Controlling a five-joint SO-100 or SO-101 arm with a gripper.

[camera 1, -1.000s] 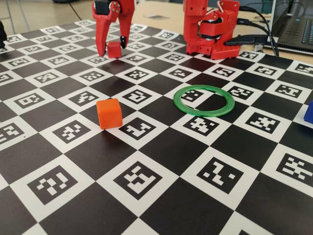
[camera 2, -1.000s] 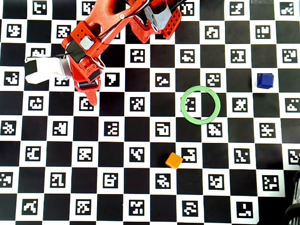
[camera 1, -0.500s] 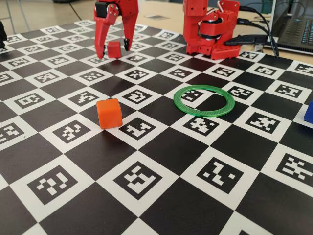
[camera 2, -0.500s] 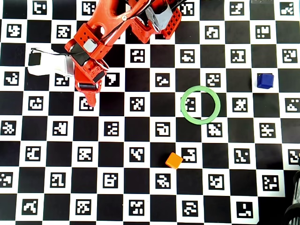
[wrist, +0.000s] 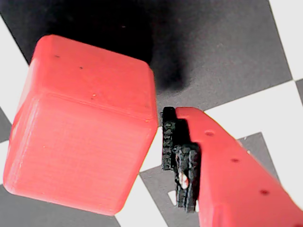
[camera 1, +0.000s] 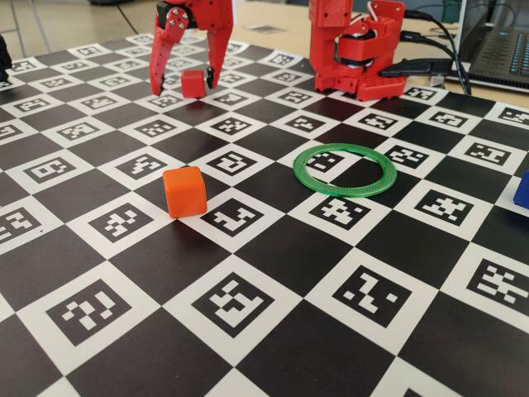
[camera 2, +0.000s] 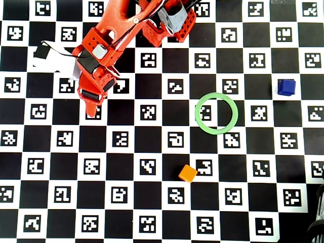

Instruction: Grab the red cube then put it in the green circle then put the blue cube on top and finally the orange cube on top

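There is one red cube (camera 1: 193, 83), and it sits on the table (camera 1: 273, 248) at the far side in the fixed view, between the two fingers of the pincer (camera 1: 183, 85). The pincer is spread open around this cube; the left finger stands well apart from it, and the right finger (camera 1: 212, 74) is just beside it. In the wrist view, the cube (wrist: 85, 123) fills the left part, and one finger with a black ribbed pad (wrist: 182, 161) is very near its right edge; I cannot tell whether they touch.

One green circle (camera 1: 345, 169) lies flat on the table, right of the middle, with nothing inside it. One orange cube (camera 1: 184, 191) stands nearer to the camera, left of the circle. One blue cube (camera 2: 286, 87) stands far to the right in the overhead view, apart from the circle (camera 2: 216, 113). The table is covered with a black and white checker pattern with printed markers.
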